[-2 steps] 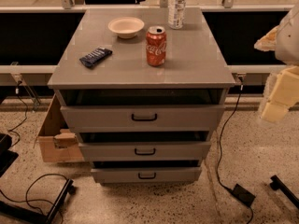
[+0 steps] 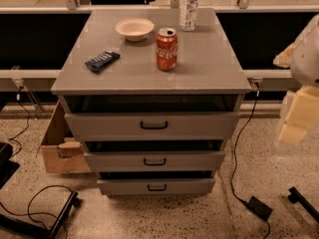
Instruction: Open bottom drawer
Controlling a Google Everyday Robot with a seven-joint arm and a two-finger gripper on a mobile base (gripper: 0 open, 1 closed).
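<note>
Speckled floor, a grey three-drawer cabinet (image 2: 209, 59), and the robot's gripper (image 2: 298, 116) at the right edge.
Lowest and narrowest, the bottom drawer (image 2: 124, 186) lies at lower centre, its front running left to right, black loop handle (image 2: 157, 187) at its middle. The gripper hangs above and well right of that handle; it is open.
</note>
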